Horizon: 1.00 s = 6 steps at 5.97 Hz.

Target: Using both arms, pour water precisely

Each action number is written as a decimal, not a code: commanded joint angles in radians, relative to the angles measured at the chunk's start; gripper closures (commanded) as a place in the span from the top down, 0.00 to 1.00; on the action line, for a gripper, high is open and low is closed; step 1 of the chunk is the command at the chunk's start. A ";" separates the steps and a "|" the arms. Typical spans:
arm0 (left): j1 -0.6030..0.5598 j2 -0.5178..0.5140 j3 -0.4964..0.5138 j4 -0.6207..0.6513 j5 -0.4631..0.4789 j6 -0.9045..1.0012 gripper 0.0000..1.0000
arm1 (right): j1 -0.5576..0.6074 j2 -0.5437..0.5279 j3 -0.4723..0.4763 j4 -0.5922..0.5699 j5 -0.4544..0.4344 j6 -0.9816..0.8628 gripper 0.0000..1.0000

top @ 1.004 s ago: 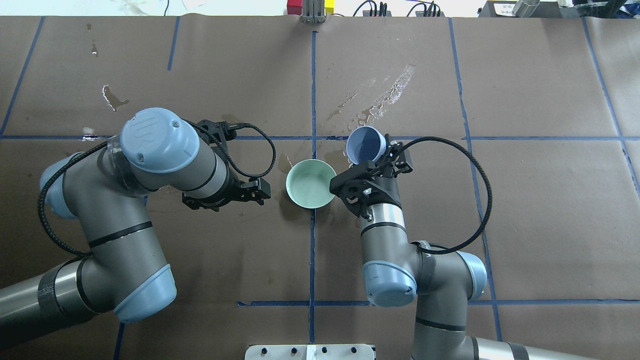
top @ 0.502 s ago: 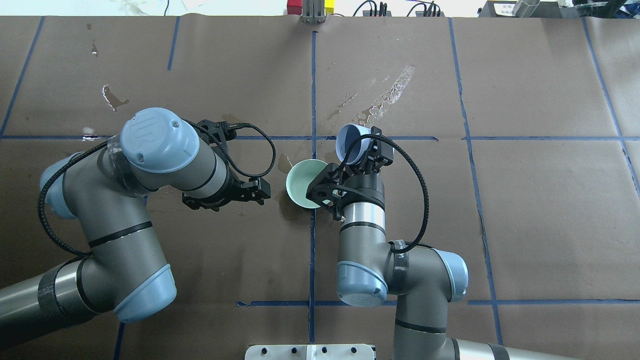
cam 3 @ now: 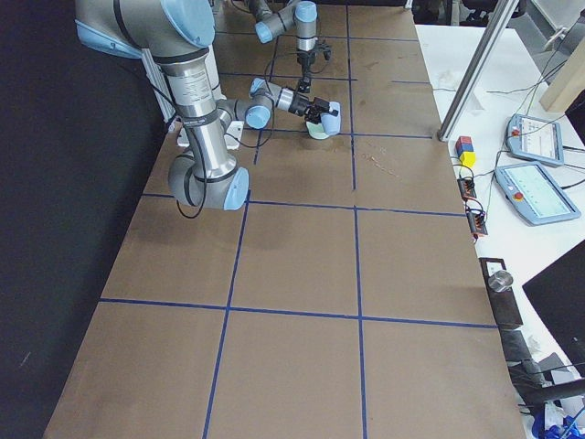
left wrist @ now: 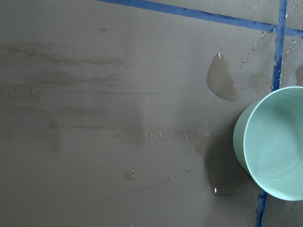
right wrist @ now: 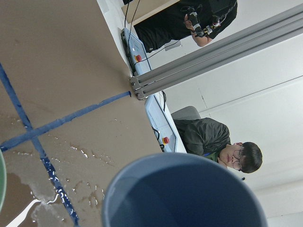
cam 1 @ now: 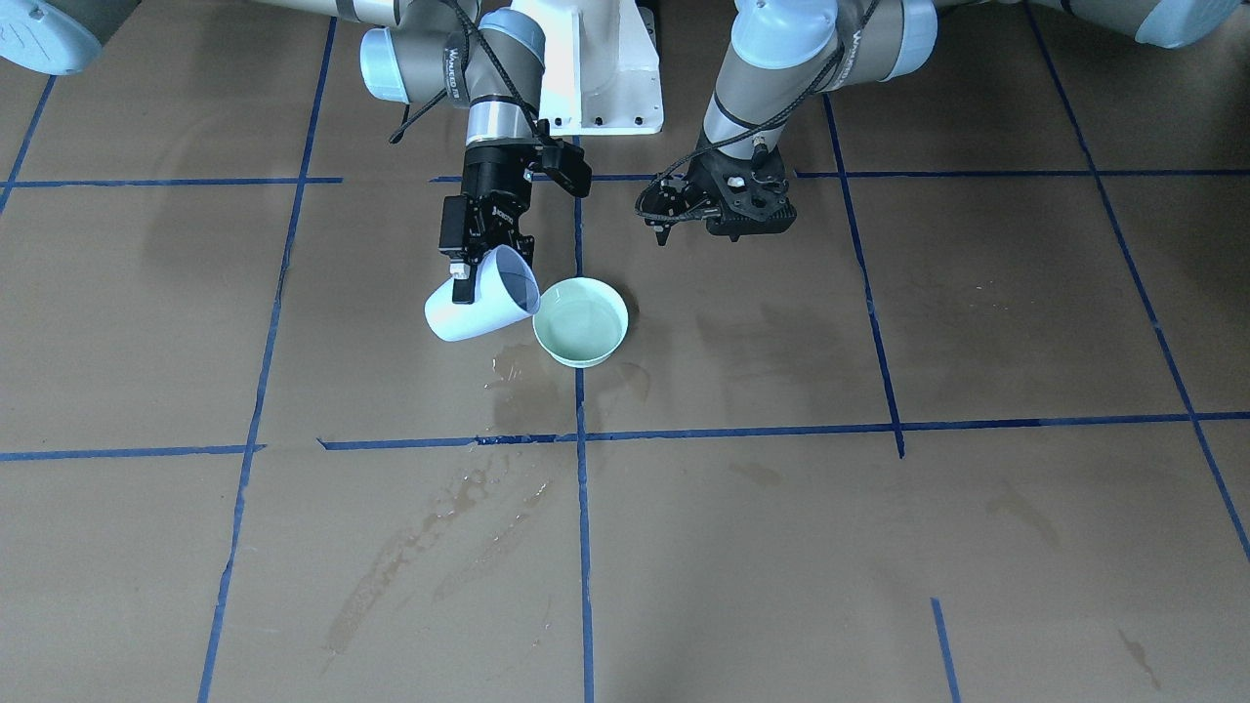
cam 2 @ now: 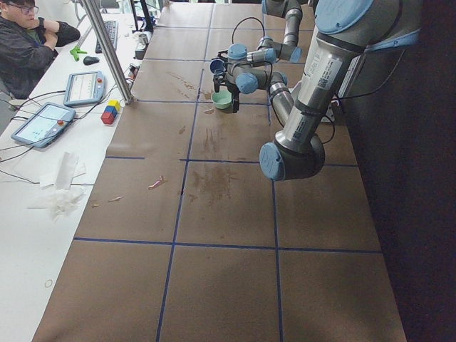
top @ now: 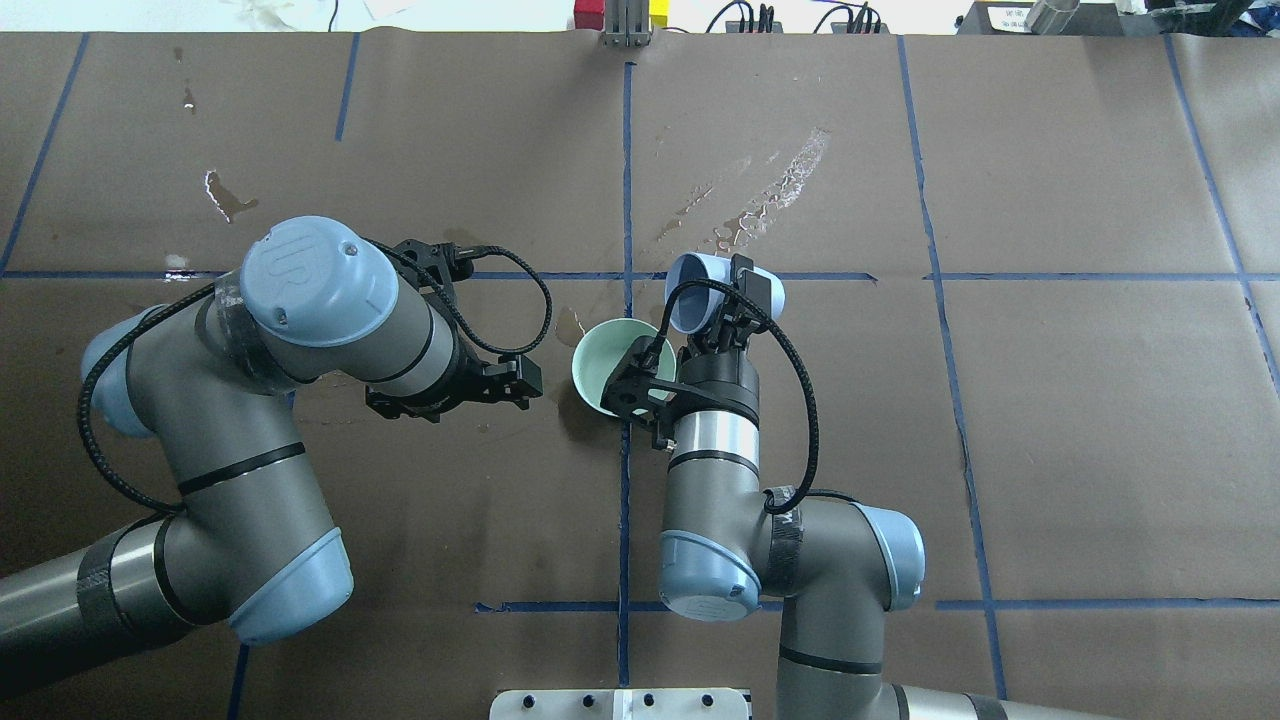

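My right gripper (cam 1: pixel 467 266) is closed around the body of a pale blue cup (cam 1: pixel 481 301). The cup is tilted on its side, mouth toward a mint green bowl (cam 1: pixel 580 324) just beside it. From overhead the cup (top: pixel 698 288) hangs at the bowl's (top: pixel 605 362) far right rim, and my right wrist covers part of the bowl. The bowl holds a faint glossy layer of water (cam 1: pixel 578 318). The right wrist view shows the cup's dark blue inside (right wrist: pixel 184 198). My left gripper (cam 1: pixel 728 217) hovers empty to the bowl's left, apart from it; its fingers are open. The left wrist view shows the bowl (left wrist: pixel 274 142).
Spilled water marks the brown paper: streaks beyond the cup (top: pixel 760 195), a puddle by the bowl (cam 1: pixel 508 371), a patch in the left wrist view (left wrist: pixel 221 82). Blue tape lines cross the table. Operators sit past the far edge (right wrist: pixel 222 146). The white pedestal (cam 1: pixel 596 68) stands behind.
My right arm has swung left toward the bowl, and the cup has tipped further over with its mouth toward the bowl. The left arm has not moved.
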 commanded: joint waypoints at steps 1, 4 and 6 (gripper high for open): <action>0.000 0.000 0.002 0.000 0.000 0.000 1.00 | -0.005 0.004 0.000 -0.025 -0.013 -0.076 0.00; -0.001 0.000 0.002 0.000 0.002 0.002 1.00 | -0.006 0.022 0.000 -0.093 -0.029 -0.095 0.00; -0.002 0.000 0.002 0.000 0.000 0.002 1.00 | -0.008 0.022 0.000 -0.093 -0.030 -0.095 0.00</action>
